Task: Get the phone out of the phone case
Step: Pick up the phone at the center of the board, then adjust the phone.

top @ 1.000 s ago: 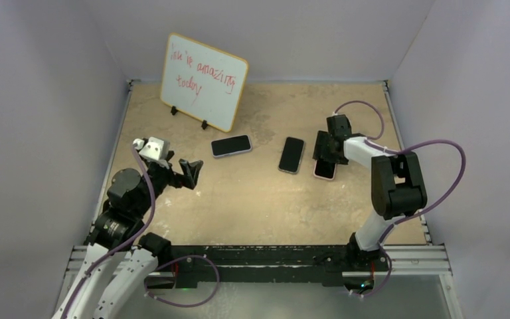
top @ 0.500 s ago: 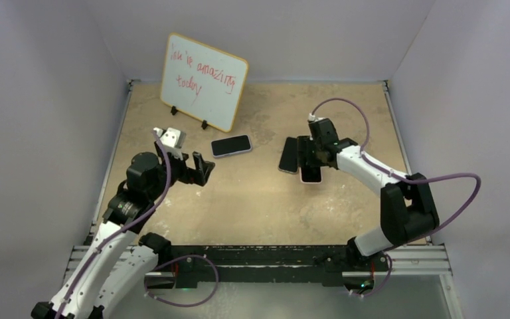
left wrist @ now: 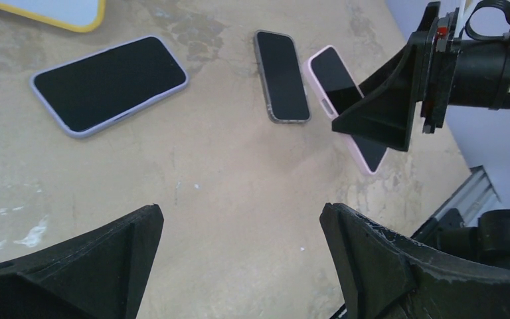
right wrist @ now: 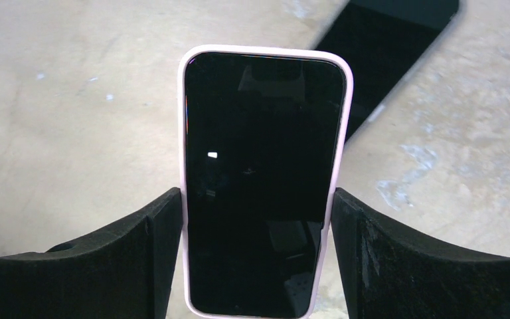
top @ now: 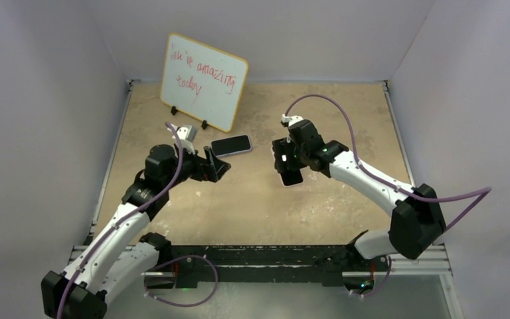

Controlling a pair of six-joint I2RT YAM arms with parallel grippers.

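Observation:
My right gripper [top: 288,163] is shut on a phone in a pink case [top: 291,180] and holds it by its long edges, tilted, over the middle of the table. In the right wrist view the pink-cased phone [right wrist: 262,166] stands screen up between my right gripper's [right wrist: 255,203] black fingers [right wrist: 156,226]. In the left wrist view the same phone [left wrist: 339,83] shows at the upper right, gripped by the right fingers [left wrist: 382,109]. My left gripper [top: 216,166] is open and empty, to the left of the phone; its jaws [left wrist: 239,259] stand wide apart over bare table.
A lilac-cased phone [top: 231,145] [left wrist: 109,83] lies flat behind my left gripper. A dark grey phone [left wrist: 281,75] [right wrist: 388,46] lies flat beside the held phone. A small whiteboard [top: 202,81] stands at the back left. Walls close in three sides.
My right gripper has carried the pink-cased phone left, from the right side to the table's middle. My left arm has reached forward and right toward it, still open.

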